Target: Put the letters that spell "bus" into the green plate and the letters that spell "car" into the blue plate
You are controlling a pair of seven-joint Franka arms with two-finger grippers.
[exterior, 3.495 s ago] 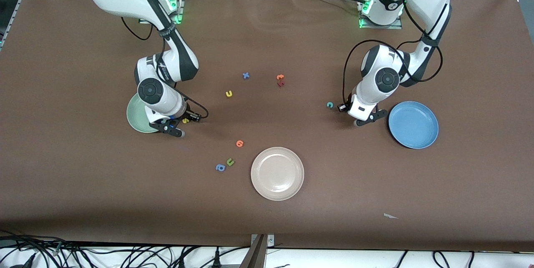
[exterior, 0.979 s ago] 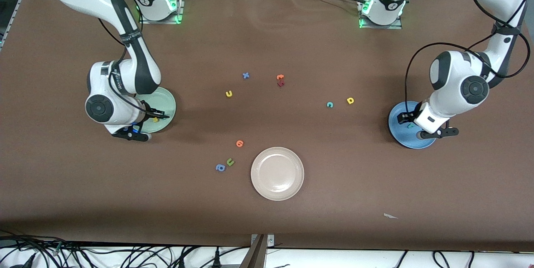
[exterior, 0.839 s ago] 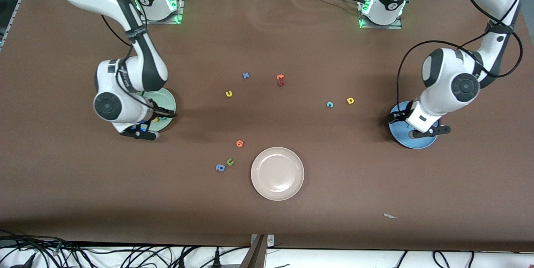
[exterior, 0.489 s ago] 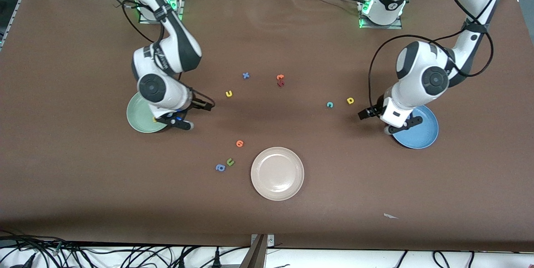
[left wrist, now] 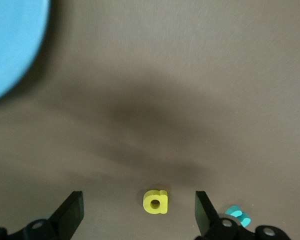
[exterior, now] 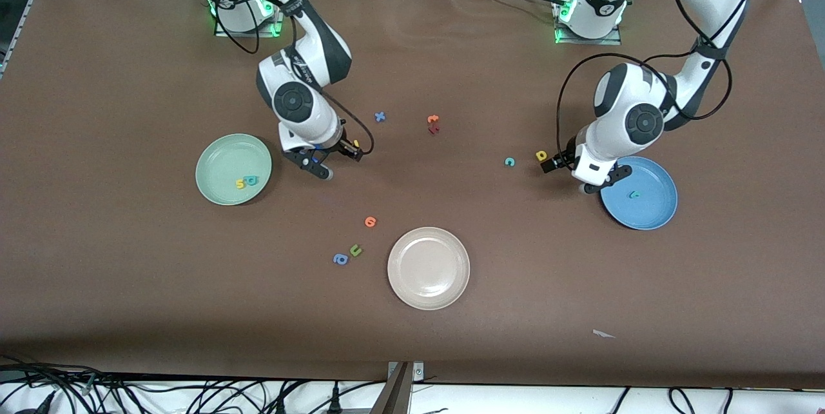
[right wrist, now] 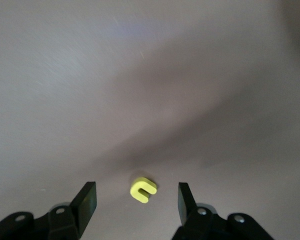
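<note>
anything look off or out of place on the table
Only a small white scrap lying on the table near the front camera edge, toward the left arm's end; it is not a letter or a plate. Nothing looks spilled, tipped or damaged.

Matt brown table [exterior: 129, 285]; smooth, faintly glossy green plate [exterior: 216, 159], blue plate [exterior: 657, 207] and beige-white plate [exterior: 428, 295]; matt foam yellow a [left wrist: 155, 202].

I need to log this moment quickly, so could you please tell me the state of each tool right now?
Left tool: open, empty, over the yellow a.
Right tool: open, empty, over the yellow u.
</note>
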